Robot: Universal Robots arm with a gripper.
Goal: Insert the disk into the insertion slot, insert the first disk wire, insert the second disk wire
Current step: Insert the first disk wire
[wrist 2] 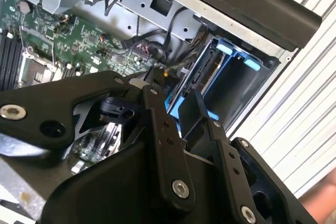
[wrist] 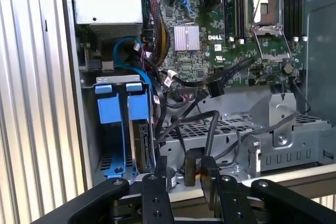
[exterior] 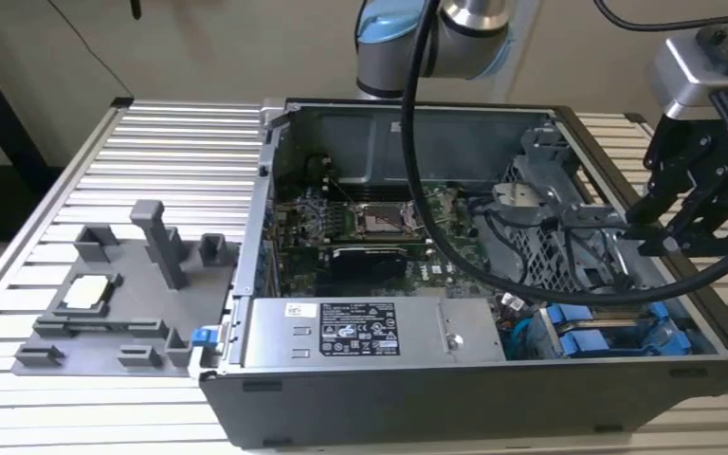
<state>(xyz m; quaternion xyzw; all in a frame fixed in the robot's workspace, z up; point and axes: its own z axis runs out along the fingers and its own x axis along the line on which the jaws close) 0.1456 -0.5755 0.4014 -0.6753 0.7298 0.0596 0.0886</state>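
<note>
The disk [wrist: 140, 148] stands on edge in its blue frame [wrist: 137, 106], seated in the insertion slot [wrist: 105, 80], the blue-railed bay at the case corner [exterior: 598, 334]. My gripper [wrist: 184, 174] hovers just past the disk's near end, above the case's right side [exterior: 663, 237]. Its fingers are drawn close on a small dark connector [wrist: 192, 167]. A black disk wire [wrist: 211, 129] arcs from the drive cage to that connector. In the second wrist view the gripper [wrist 2: 169, 85] sits over the bay [wrist 2: 231, 80], with the wire [wrist 2: 153, 55] ending at its tips.
A green motherboard [exterior: 377, 227] fills the case floor. The long grey box with a sticker [exterior: 364, 332] lies along the case front. A perforated drive cage [wrist: 236, 129] and loose black cables [wrist: 210, 85] crowd the space beside the bay. A grey fixture [exterior: 124, 294] sits on the slatted table.
</note>
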